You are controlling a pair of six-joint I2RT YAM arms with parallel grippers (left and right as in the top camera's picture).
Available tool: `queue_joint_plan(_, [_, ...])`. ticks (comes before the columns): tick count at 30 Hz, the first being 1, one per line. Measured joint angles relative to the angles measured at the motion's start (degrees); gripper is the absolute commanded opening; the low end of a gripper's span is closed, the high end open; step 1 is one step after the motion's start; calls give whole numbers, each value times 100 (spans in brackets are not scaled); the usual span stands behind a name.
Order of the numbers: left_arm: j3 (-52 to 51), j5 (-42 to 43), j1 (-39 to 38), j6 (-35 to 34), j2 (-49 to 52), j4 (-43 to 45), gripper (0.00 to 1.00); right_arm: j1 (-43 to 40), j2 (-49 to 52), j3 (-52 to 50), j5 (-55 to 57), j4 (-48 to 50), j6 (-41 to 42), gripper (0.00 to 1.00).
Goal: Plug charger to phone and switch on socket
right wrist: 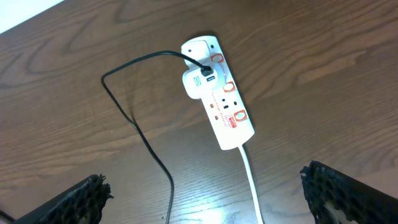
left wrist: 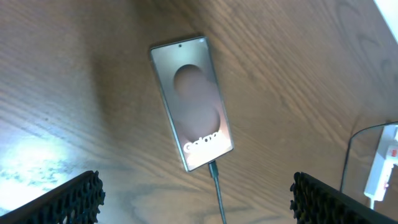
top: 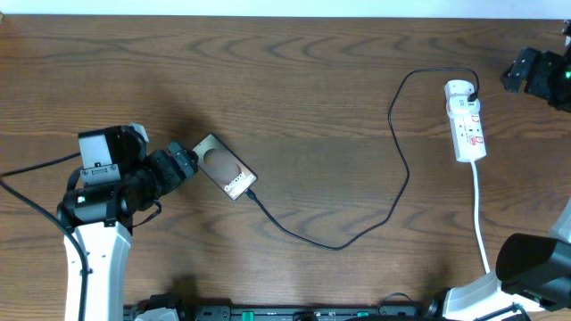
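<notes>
Charger point(left wrist: 215, 179) in phone point(left wrist: 191, 102), left end effector point(left wrist: 202, 202) wide; right end effector point(right wrist: 205, 199), also wide, needed to press the socket's point(right wrist: 227, 111) switch squarely.

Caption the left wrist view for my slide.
Charger cable meets the phone at its bottom edge, on wooden table.

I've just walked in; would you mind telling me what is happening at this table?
Two robot arms are set to charge a phone. The charger already runs from the adapter on the socket into the phone's end. The left pincer is open beside the phone, holding nothing. The right pincer is open near the socket, apart from it. Whether the socket is switched on cannot be told.
</notes>
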Motion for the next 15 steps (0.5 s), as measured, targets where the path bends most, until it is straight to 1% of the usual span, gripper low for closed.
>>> queue_joint_plan(3, [-26, -243, -70, 0, -170, -39, 96, 0, 0, 0, 0, 0, 0, 99])
queue_joint_plan(6, [-170, -601, -271, 2, -595, -70, 96, 0, 0, 0, 0, 0, 0, 99])
queue_joint_plan(12, [-789, -1467, -822, 20, -1954, -118, 96, 0, 0, 0, 13, -2, 2, 99])
queue_joint_plan(15, [-1174, -1733, -949, 20, -2651, -131, 96, 0, 0, 0, 20, 0, 2, 99])
